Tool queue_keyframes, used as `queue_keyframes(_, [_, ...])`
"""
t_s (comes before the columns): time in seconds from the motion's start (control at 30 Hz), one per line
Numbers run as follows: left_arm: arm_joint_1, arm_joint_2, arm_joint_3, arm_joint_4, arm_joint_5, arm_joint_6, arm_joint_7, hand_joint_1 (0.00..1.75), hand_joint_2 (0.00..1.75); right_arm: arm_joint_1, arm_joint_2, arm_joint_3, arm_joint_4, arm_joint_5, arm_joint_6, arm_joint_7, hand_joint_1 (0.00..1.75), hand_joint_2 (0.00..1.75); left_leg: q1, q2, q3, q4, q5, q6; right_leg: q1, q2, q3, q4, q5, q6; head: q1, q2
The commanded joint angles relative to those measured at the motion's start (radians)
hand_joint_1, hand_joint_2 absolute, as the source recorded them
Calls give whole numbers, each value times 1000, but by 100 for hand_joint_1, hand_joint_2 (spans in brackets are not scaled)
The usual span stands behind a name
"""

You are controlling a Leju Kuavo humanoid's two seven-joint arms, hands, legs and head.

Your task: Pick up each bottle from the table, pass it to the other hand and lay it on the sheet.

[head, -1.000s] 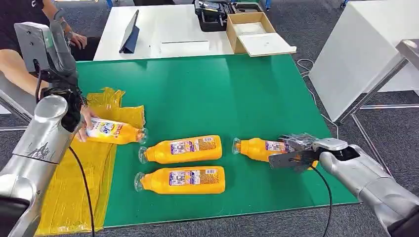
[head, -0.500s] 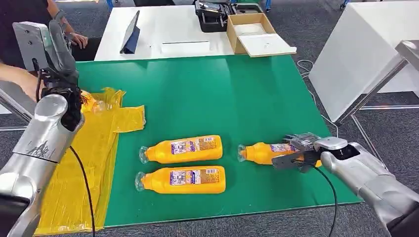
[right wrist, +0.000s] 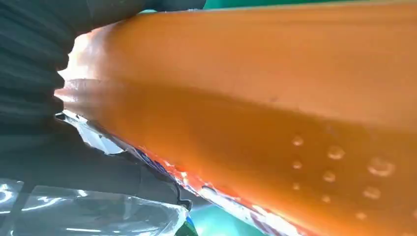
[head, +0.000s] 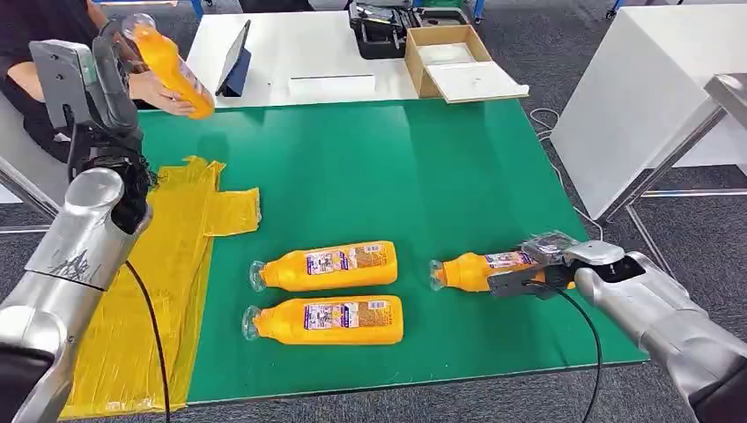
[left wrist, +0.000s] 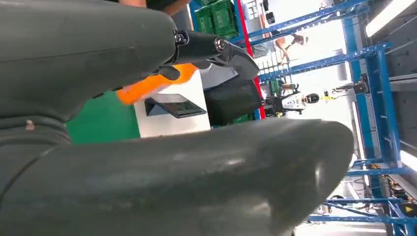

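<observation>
Grey carpet floor [head: 634,238]. White table [head: 291,62] behind the green-topped table [head: 423,176], bearing open cardboard box [head: 445,55], dark case [head: 380,26], propped tablet [head: 231,57]. White cabinet [head: 643,88] to the right. Blue metal racking [left wrist: 378,64], bright overhead light.

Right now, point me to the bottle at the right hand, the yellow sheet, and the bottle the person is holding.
bottle at the right hand [head: 471,270], head view, orange shoulder.
yellow sheet [head: 181,264], head view, bare middle.
bottle the person is holding [head: 172,65], head view, orange body.
</observation>
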Motion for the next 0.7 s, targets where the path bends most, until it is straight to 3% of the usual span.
queue_keyframes(0.03, [-54,-6,-29,68,5,-1,2,0,0,15,29,49,66,3,9,6,175,175,2,0,2,0,0,-5,2,-1,3,-2,0,-2,0,0])
queue_keyframes(0.7, [-54,-6,-29,68,5,-1,2,0,0,15,29,49,66,3,9,6,175,175,2,0,2,0,0,-5,2,-1,3,-2,0,-2,0,0])
